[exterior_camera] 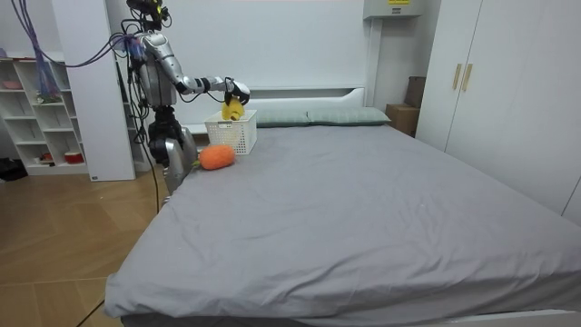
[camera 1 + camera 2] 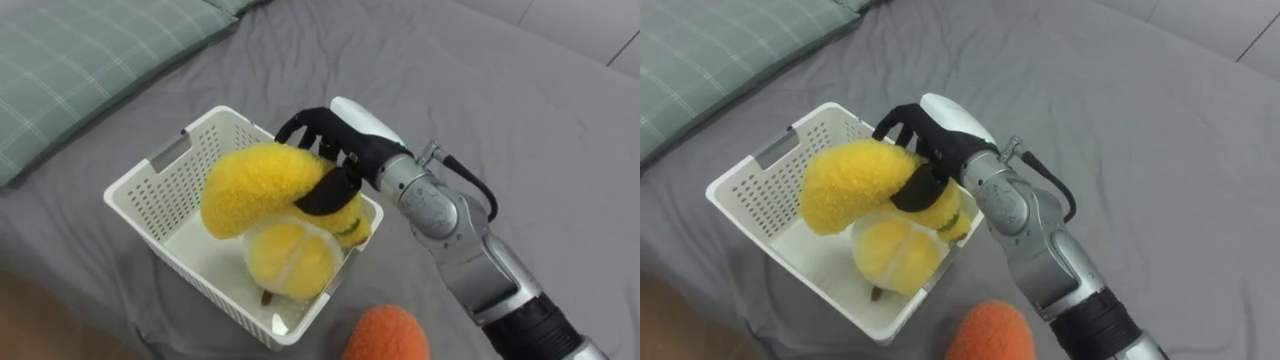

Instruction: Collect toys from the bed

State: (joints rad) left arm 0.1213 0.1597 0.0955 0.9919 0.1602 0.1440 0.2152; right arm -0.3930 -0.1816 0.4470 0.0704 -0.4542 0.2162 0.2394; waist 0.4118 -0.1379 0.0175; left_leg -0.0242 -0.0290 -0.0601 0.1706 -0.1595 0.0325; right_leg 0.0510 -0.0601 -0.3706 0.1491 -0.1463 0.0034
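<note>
A yellow plush toy (image 2: 265, 205) hangs over a white slatted basket (image 2: 160, 190) on the grey bed, a separate round yellow and white toy below it inside the basket. My right hand (image 2: 335, 150) is shut on the upper toy, thumb curled across it, reaching in from the right. An orange plush toy (image 2: 388, 334) lies on the sheet just in front of the basket. In the room view I stand at the bed's side near its head, right arm stretched over the basket (image 1: 231, 134) with the yellow toy (image 1: 232, 111) and the orange toy (image 1: 216, 157) beside it.
A green checked pillow (image 2: 80, 60) lies at the upper left, beyond the basket. Grey sheet (image 2: 520, 120) spreads open to the right. White shelves (image 1: 36, 113) stand on the room view's left, wardrobes (image 1: 508, 82) on its right.
</note>
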